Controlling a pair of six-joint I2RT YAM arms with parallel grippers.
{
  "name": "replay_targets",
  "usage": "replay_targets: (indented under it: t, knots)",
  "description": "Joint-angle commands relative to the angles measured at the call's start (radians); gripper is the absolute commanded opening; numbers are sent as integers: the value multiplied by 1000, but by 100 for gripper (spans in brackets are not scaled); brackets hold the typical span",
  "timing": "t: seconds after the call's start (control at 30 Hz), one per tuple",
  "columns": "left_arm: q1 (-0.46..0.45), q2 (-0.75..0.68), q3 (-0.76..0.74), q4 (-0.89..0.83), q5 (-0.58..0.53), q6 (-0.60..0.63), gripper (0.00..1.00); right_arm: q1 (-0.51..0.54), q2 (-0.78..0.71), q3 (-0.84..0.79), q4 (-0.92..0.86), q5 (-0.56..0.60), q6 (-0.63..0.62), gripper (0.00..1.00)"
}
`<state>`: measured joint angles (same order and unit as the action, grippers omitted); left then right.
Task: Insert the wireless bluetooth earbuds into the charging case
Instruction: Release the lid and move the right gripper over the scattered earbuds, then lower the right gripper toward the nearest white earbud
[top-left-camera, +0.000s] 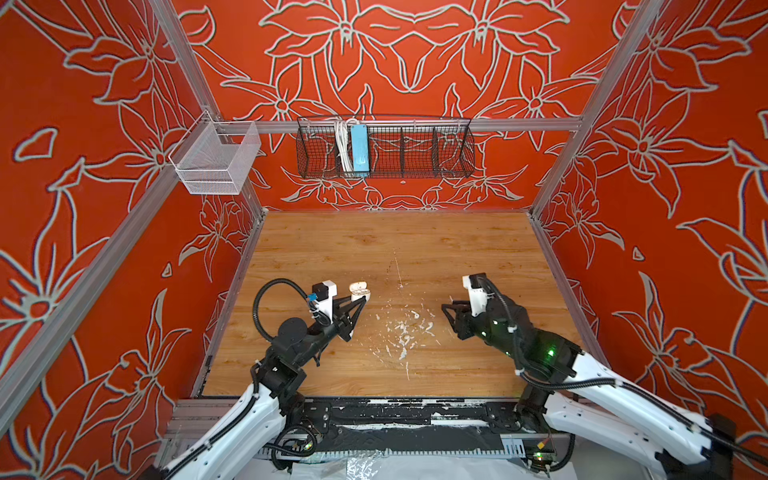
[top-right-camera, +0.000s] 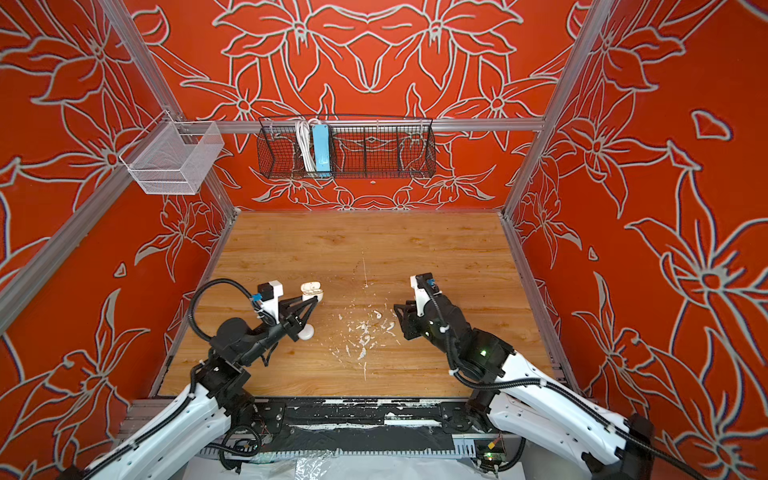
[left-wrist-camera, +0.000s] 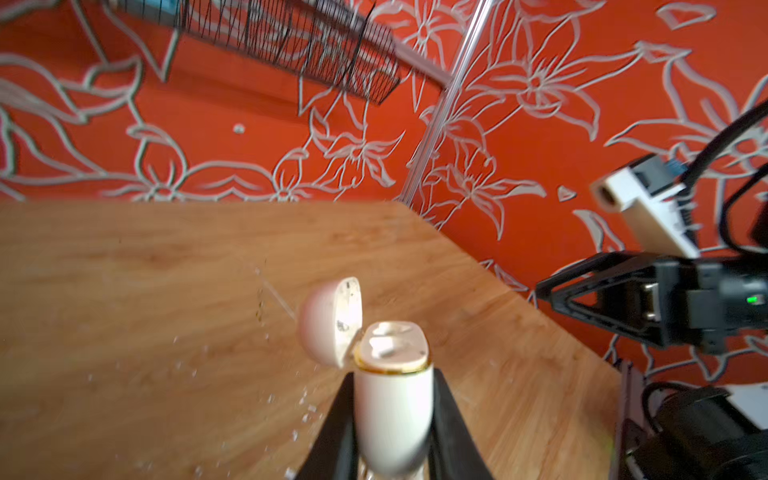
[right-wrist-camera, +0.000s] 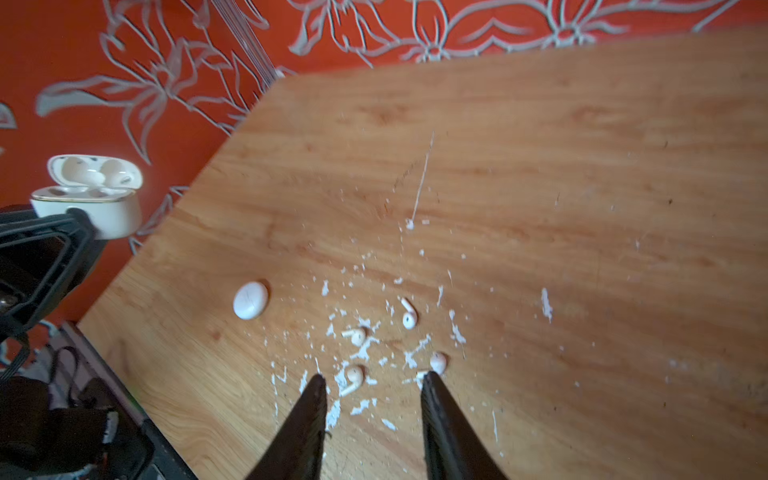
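L hand (left-wrist-camera: 392, 378) clamped on open charging case (right-wrist-camera: 104, 216), held up off desk (right-wrist-camera: 540, 166) | R hand (right-wrist-camera: 374, 375) spread, empty, hovering | earbuds (right-wrist-camera: 409, 318) on desk in paint flecks (right-wrist-camera: 368, 348), about midway btwn arms | closest earbud (right-wrist-camera: 354, 375) lined up btwn R tips, stem slanted toward one finger | imo drop + pinch

lab robot cell: aluminium frame (top-left-camera: 519, 123), printed red walls (top-left-camera: 419, 195)

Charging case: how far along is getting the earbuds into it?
Done: the charging case is lifted off the table, lid open, clamped in the left gripper. In hand: the open right gripper hovers over the earbuds among white flecks on the table. Left: none is picked up, and the case's sockets look empty.
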<state>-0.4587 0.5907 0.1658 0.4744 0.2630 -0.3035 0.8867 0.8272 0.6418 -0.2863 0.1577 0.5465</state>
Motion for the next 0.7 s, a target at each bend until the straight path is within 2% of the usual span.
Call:
replay_targets:
  t: [0.0, 0.2, 0.43, 0.67]
  knots:
    - [3, 53, -43, 252, 78, -6, 0, 81, 118, -36, -20, 58, 105, 40]
    - [2, 43, -48, 268, 97, 51, 0, 147, 364, -22, 95, 112, 185, 41]
    - [-1, 26, -48, 262, 109, 72, 0, 167, 693, 226, -40, 72, 179, 42]
    - [-3, 11, -32, 230, 132, 92, 0, 182, 826, 339, -94, 88, 160, 46]
